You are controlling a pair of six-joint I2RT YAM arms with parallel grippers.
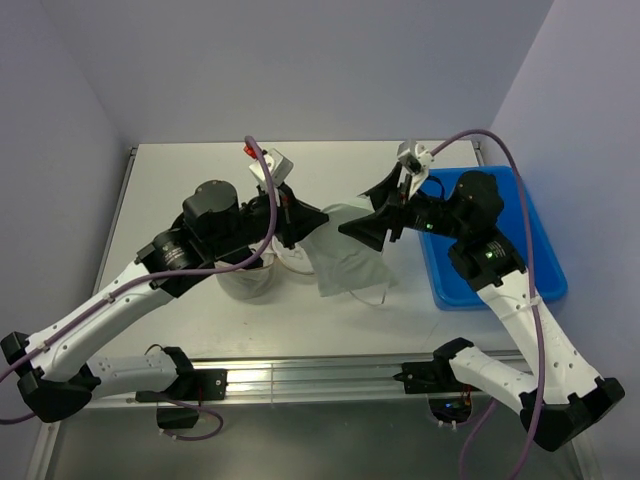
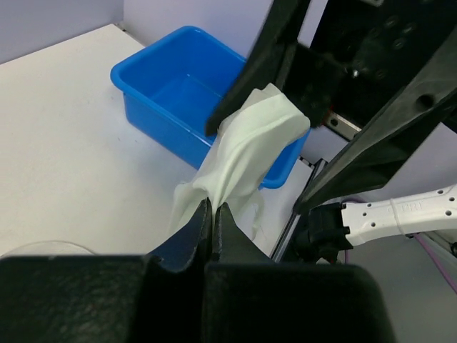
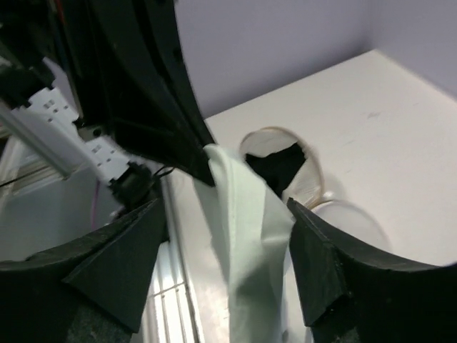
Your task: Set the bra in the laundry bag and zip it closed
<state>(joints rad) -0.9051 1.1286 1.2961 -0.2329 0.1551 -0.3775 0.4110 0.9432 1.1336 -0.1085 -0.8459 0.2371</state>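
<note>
A white counter [image 1: 200, 180] fills the middle of the view, closed in by plain lavender walls [image 1: 300, 60] at the back and on both sides. A metal rail runs along its near edge, where your two arms are bolted. A blue bin [image 1: 540, 270] sits on the counter's right side, under your right arm.

Your left fingers [image 2: 235, 243] are pressed together on a fold of the bra [image 1: 345, 255], a pale, soft white piece of cloth. It hangs from that pinch above the middle of the counter, and its lower edge and a thin strap hang clear of the surface.

Your right fingers [image 3: 121, 264] stand wide apart, one on each side of the hanging cloth. They grip nothing, and you cannot tell whether either one brushes the cloth.

The laundry bag [image 1: 248, 282] stands on the counter just left of the bra, partly hidden beneath your left arm. Its round mouth faces up, and its round lid [image 3: 350, 218] lies flat beside it
</note>
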